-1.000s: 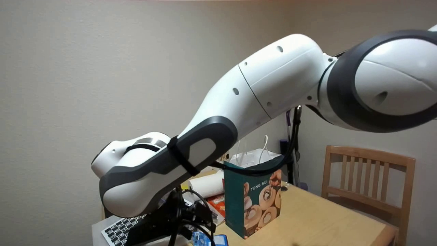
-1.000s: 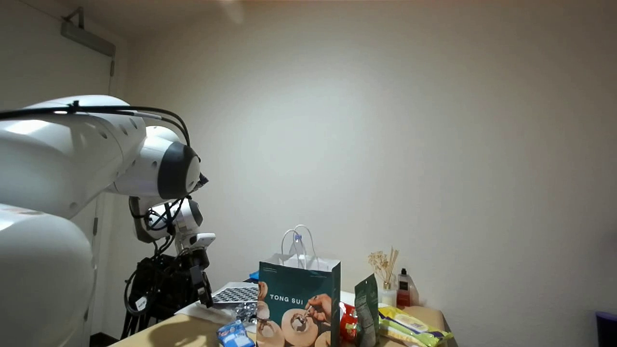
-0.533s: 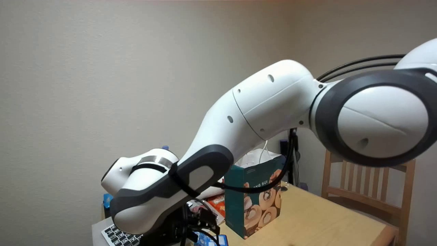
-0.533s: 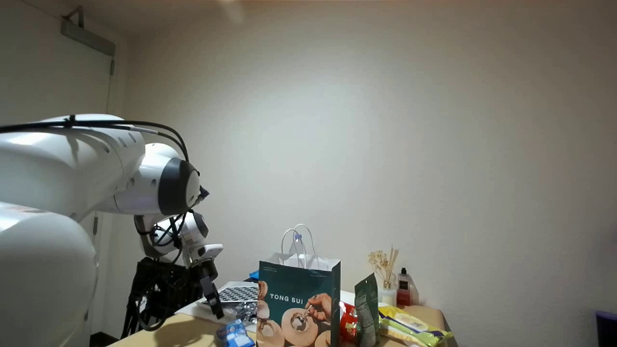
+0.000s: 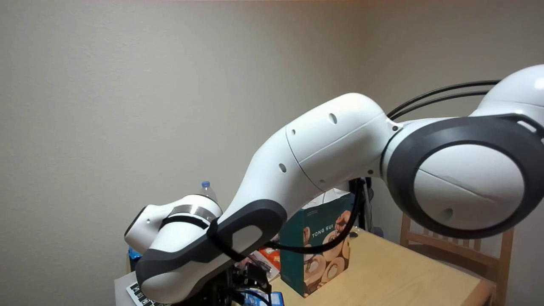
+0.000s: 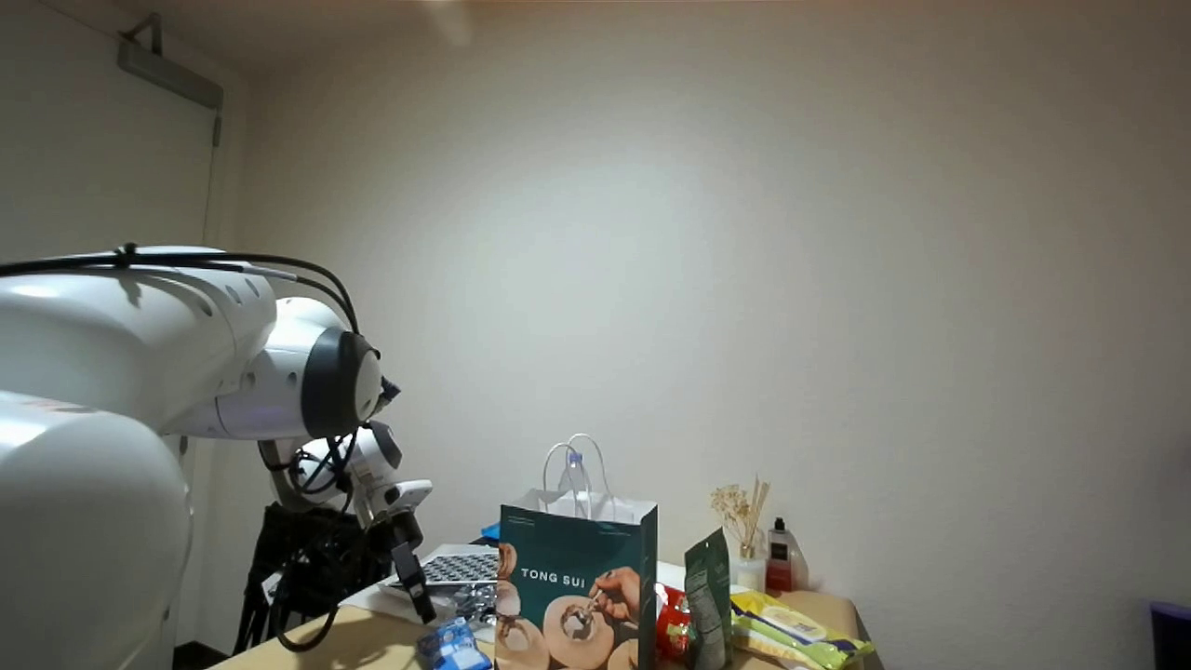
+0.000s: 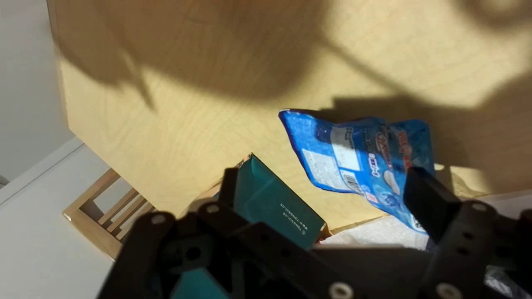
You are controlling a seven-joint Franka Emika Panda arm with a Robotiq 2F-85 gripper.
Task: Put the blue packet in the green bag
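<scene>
The end effector point(image 7: 326, 191) is hovering near the blue packet point(image 7: 357, 155), its fingers standing wide apart; the packet is lying on the worktop point(image 5: 395, 270) near the upright green bag point(image 6: 577, 582).

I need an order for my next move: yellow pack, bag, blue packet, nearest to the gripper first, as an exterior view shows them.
1. Blue packet: below and right of the gripper.
2. Bag: upright, middle of the three.
3. Yellow pack: lying farthest right of these.
</scene>
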